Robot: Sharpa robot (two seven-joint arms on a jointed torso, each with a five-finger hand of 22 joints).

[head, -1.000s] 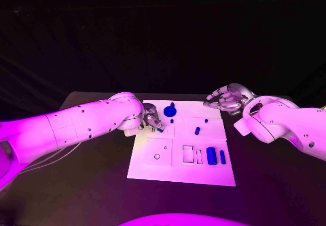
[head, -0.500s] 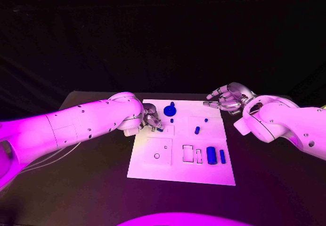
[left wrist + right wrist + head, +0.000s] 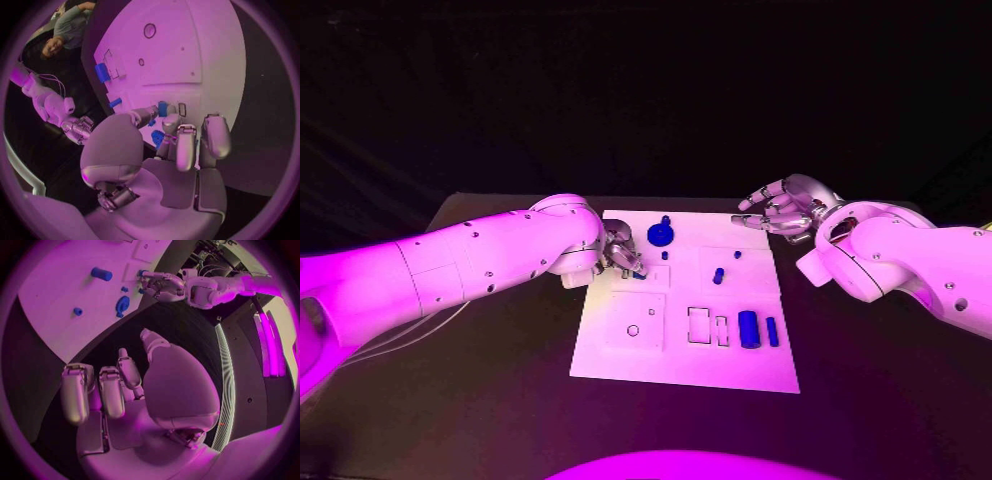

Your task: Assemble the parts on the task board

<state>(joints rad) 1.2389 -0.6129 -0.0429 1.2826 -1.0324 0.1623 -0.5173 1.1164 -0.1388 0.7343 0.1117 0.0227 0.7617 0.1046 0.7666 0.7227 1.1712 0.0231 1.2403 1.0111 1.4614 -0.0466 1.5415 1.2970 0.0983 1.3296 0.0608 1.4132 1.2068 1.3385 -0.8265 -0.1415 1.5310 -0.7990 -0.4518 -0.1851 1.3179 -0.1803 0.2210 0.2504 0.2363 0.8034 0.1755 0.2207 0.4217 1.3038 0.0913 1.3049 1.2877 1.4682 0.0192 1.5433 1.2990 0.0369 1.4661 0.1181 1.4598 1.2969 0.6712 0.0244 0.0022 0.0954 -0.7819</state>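
At the middle of the head view lies the white rectangular task board [image 3: 687,330] on the black table [image 3: 473,400], its long axis running from the near edge toward the far edge of the frame; on its lower right stand a fat blue cylinder part [image 3: 749,329] and a thin blue bar part [image 3: 772,332], side by side, both with long axes pointing up the frame, just right of two empty rectangular slots; near the board's centre a small blue peg [image 3: 718,275] leans slightly, and a tiny blue stud [image 3: 737,255] sits above it; at the top a round blue knob part [image 3: 659,236] lies beside a small upright blue pin [image 3: 666,220]. The silver left hand [image 3: 620,255] rests over the board's left edge, fingers curled down onto a small blue piece [image 3: 162,109]; the left wrist view shows that piece between thumb and fingertips [image 3: 172,121], its long axis upright against the board, so the hand pinches it. The silver right hand [image 3: 783,210] hovers past the board's upper right corner, fingers loosely bent and apart, nothing in them. Compared with a second ago, the left hand has edged very slightly rightward; the right hand and loose parts are unchanged.
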